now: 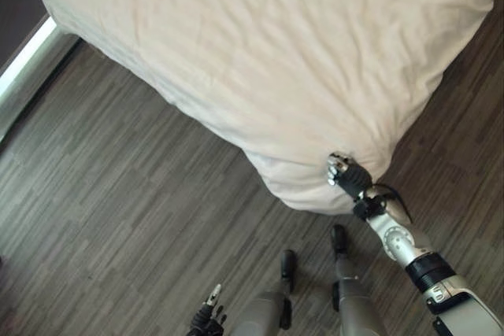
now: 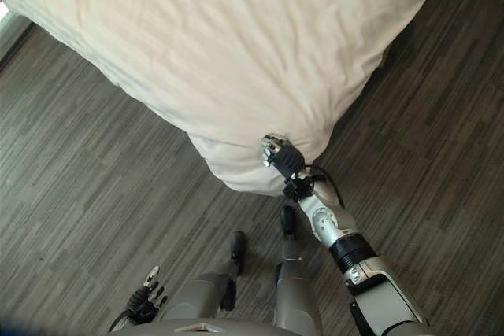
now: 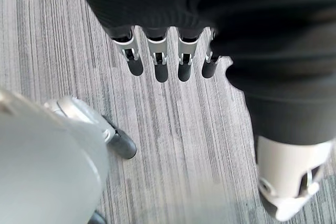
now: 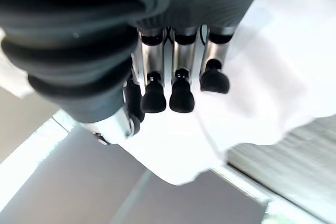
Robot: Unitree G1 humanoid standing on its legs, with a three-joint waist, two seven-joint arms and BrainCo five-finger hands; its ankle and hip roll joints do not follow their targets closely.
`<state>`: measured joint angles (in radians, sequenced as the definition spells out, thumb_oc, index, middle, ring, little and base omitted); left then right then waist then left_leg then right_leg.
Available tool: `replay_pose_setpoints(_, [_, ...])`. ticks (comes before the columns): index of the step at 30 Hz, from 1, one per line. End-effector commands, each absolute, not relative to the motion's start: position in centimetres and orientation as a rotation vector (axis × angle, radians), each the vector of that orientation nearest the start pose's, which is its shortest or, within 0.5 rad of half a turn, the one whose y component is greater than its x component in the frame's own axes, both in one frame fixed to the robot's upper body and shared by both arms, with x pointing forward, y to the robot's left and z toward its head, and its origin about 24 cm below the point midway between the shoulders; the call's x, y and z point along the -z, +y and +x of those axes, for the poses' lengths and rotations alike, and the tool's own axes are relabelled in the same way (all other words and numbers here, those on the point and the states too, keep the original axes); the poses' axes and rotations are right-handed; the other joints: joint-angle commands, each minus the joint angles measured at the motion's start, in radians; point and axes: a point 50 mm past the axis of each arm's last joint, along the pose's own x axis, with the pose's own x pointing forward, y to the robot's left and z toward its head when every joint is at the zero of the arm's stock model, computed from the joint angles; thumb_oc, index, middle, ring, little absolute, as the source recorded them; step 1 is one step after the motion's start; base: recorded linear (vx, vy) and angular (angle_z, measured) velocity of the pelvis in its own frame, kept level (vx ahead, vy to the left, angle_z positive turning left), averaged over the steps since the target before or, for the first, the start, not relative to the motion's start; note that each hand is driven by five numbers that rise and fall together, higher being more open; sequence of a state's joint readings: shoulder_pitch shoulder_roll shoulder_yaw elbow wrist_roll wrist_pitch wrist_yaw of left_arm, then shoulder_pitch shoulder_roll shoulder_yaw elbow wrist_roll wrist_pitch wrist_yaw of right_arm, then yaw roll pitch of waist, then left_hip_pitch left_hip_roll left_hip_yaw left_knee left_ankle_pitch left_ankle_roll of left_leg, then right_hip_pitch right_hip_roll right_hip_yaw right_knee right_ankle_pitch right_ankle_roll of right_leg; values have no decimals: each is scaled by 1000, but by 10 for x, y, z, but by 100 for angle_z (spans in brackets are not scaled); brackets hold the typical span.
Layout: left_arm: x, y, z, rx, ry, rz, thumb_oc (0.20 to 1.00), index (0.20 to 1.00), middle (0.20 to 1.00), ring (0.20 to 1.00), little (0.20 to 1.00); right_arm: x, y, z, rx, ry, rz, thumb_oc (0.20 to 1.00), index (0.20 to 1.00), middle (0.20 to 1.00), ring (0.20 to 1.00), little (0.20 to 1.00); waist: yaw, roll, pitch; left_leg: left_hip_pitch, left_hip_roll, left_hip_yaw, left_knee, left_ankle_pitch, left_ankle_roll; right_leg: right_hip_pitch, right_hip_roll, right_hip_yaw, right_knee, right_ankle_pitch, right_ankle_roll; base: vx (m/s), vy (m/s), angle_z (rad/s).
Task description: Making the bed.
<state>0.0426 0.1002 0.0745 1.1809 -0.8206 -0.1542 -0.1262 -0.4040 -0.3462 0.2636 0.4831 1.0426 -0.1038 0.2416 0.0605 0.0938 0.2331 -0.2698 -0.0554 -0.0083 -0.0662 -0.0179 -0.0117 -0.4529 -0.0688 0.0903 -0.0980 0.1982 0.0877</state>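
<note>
A bed with a cream duvet fills the upper part of both eye views, its near corner bulging down toward the floor. My right hand is at that corner, against the cloth. In the right wrist view its fingers are curled nearly shut with the white duvet just past the dark tips, and its cloth is gripped between fingers and thumb. My left hand hangs low at my side, away from the bed. Its fingers are relaxed over the floor and hold nothing.
Dark wood-look flooring surrounds the bed's corner on both sides. A pale strip of skirting board runs along the far left edge. The duvet's surface is lightly wrinkled.
</note>
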Motion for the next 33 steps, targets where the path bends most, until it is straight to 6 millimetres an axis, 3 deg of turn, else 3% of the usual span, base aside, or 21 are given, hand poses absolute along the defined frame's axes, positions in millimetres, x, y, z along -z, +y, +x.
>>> replay_pose_setpoints(1, [160, 210, 101, -554, 875, -643, 1000, 1000, 1000, 1000, 1000, -94, -180, 345, -203, -179, 760, 200, 200, 200, 200, 200, 14, 16, -6, -66, 6, -38, -21, 116, -55, 47, -4, -20, 11, -22, 63, 0, 0, 0])
replay_pose_setpoints(5, [159, 206, 105, -542, 867, -647, 1000, 1000, 1000, 1000, 1000, -95, -213, 355, -9, -199, 794, 200, 200, 200, 200, 200, 20, 29, 0, -82, 6, -39, -21, 117, -57, 32, -3, -16, 11, -21, 64, 0, 0, 0])
replay_pose_setpoints(6, [159, 201, 107, -521, 872, -651, 1000, 1000, 1000, 1000, 1000, -90, -230, 358, 94, -185, 824, 200, 200, 200, 200, 200, 24, 37, 4, -92, 5, -39, -21, 116, -57, 22, -3, -14, 11, -21, 64, 0, 0, 0])
replay_pose_setpoints(7, [159, 201, 108, -521, 872, -651, 1000, 1000, 1000, 1000, 1000, -90, -230, 358, 94, -185, 824, 200, 200, 200, 200, 200, 25, 37, 4, -92, 5, -38, -21, 116, -57, 22, -3, -14, 11, -21, 64, 0, 0, 0])
replay_pose_setpoints(8, [159, 199, 108, -512, 876, -653, 1000, 1000, 1000, 1000, 1000, -81, -242, 356, 177, -167, 859, 200, 200, 200, 200, 200, 25, 43, 6, -96, 5, -38, -21, 116, -57, 19, -3, -13, 11, -22, 64, 0, 0, 0])
replay_pose_setpoints(11, [159, 193, 111, -500, 880, -668, 1000, 1000, 1000, 1000, 1000, -24, -271, 330, 427, 2, 918, 200, 200, 200, 200, 200, 17, 57, 11, -95, 2, -41, -21, 113, -55, 19, -2, -9, 11, -25, 61, 12, 0, -1])
replay_pose_setpoints(15, [161, 189, 110, -505, 894, -671, 1000, 1000, 1000, 1000, 1000, 56, -288, 264, 670, 309, 881, 200, 200, 200, 200, 200, -1, 66, 12, -78, 3, -40, -21, 99, -51, 34, 2, -7, 11, -40, 58, 35, 3, -5])
replay_pose_setpoints(18, [161, 191, 110, -520, 893, -675, 1000, 1000, 1000, 1000, 1000, 89, -298, 216, 777, 457, 840, 200, 200, 200, 200, 200, -23, 64, 7, -73, 3, -35, -21, 100, -49, 36, 1, -3, 11, -40, 56, 0, -3, -1])
replay_pose_setpoints(25, [160, 201, 111, -564, 877, -669, 1000, 1000, 1000, 1000, 1000, 106, -339, 139, 1066, 464, 828, 200, 200, 200, 200, 200, -90, 39, -32, 2, 8, -43, -21, 71, -40, 108, -4, 2, 13, -66, 44, 16, -6, 1])
replay_pose_setpoints(26, [160, 201, 111, -564, 878, -668, 1000, 1000, 1000, 1000, 1000, 106, -339, 139, 1067, 465, 827, 200, 200, 200, 200, 200, -90, 39, -28, 9, 8, -44, -21, 69, -40, 115, -4, 1, 13, -68, 43, 68, -39, 5])
replay_pose_setpoints(28, [158, 204, 115, -574, 865, -664, 1000, 1000, 1000, 1000, 1000, 104, -343, 136, 1083, 451, 801, 200, 200, 200, 200, 200, -111, 4, -11, 52, 16, -35, 90, 13, -31, 177, -8, 7, 44, -89, 29, 7, -17, 2])
replay_pose_setpoints(29, [157, 208, 117, -593, 844, -671, 1000, 1000, 1000, 1000, 1000, 101, -335, 151, 1017, 429, 799, 200, 200, 200, 200, 200, -106, -27, 8, 60, 4, -82, 188, -33, -35, 210, 12, 35, 63, -98, 24, 0, 0, 0])
replay_pose_setpoints(30, [157, 208, 117, -594, 842, -670, 1000, 1000, 1000, 1000, 1000, 101, -335, 151, 1016, 429, 800, 200, 200, 200, 200, 200, -106, -30, 10, 57, 3, -80, 193, -31, -35, 209, 11, 37, 63, -94, 25, -34, 94, -11])
replay_pose_setpoints(32, [158, 214, 109, -651, 847, -690, 1000, 1000, 1000, 1000, 1000, 96, -311, 175, 865, 364, 827, 200, 200, 200, 200, 200, -86, -77, 18, 102, -43, -284, 301, -53, -39, 205, 56, 154, 127, -81, 41, -101, 149, -54])
replay_pose_setpoints(33, [158, 215, 109, -653, 845, -689, 1000, 1000, 1000, 1000, 1000, 96, -310, 175, 864, 365, 828, 200, 200, 200, 200, 200, -86, -82, 17, 99, -46, -282, 299, -47, -40, 202, 53, 157, 127, -77, 42, -92, 150, -133])
